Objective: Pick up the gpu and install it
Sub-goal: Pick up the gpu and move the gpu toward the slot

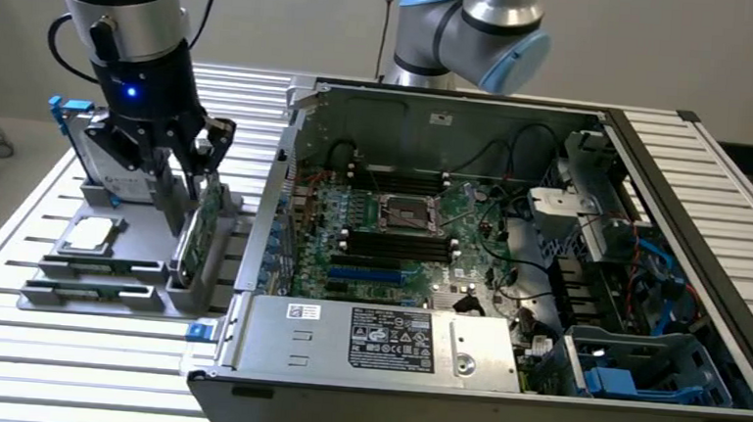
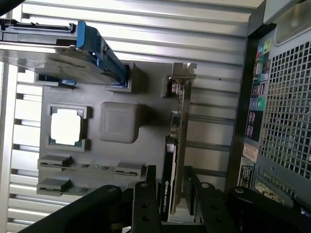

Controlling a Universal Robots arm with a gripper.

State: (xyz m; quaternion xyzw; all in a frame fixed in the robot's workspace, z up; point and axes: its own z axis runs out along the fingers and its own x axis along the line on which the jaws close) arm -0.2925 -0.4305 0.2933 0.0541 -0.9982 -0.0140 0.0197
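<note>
The gripper (image 1: 190, 182) straddles the gpu (image 1: 200, 232), which stands on edge in the gray holder (image 1: 112, 254) (clamped or not, I cannot tell). The card is probably light, stiff and fragile, and its flat faces look like the safest place to pinch it, gently.

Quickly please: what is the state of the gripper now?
Gripper: around the gpu, which stands in its holder; part open.

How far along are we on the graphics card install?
Done: the approach. The pincer straddles the graphics card, which stands upright in the gray holder.
In hand: nothing is gripped; the jaws look open, with a gap beside the card.
Left: the card is not yet lifted out, and not yet seated in the open computer case.
</note>
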